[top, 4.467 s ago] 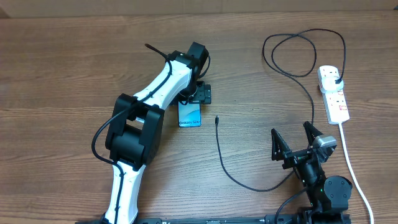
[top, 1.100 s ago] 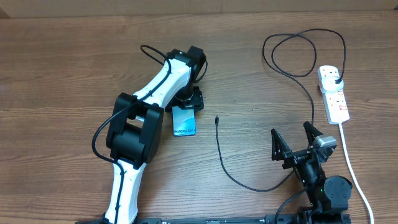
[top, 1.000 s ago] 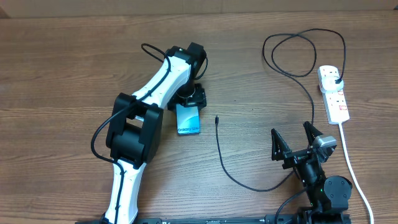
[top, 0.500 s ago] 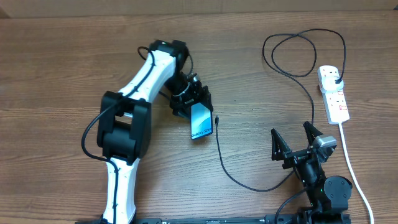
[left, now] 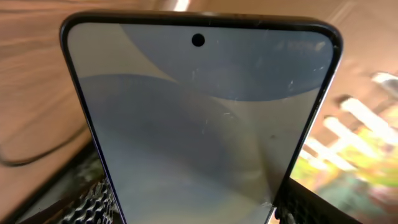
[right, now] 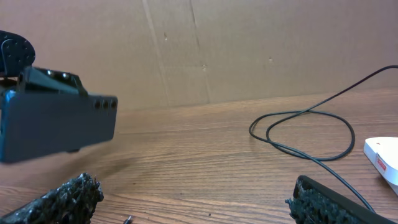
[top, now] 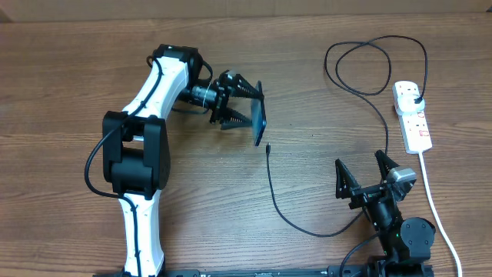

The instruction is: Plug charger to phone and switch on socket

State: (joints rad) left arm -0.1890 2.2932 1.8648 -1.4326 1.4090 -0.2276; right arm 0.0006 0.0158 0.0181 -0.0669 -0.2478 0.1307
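**Phone lifted off the table.** The left gripper [top: 254,108], clamped on the phone [top: 261,127], now holds it clear of the table [top: 92,46]. The phone is turned up on its long edge, so from overhead it shows only as a thin dark sliver. 4.5 seconds ago it lay flat and screen-up under that same gripper, and 0.5 seconds ago it was only tilted. The left arm has since risen and turned its gripper nearly level. On the left wrist camera the pale blue screen fills the view. The right wrist camera sees the phone's dark back, hanging in the air.

The charger [top: 292,219] has not moved. Its connector tip [top: 267,148] lies on the wood near the raised phone but apart from it. Its plug [top: 416,97] sits in the socket [top: 415,127] at the far right. The right gripper [top: 359,165] is parked near its base as before, fingers spread wide and empty.

The pick-up looks done, and the phone seems presented for plugging. The connector has yet to be grasped, likely by the right arm, and mated to the port. Which end carries the port cannot be told, nor whether the socket's switch is on.
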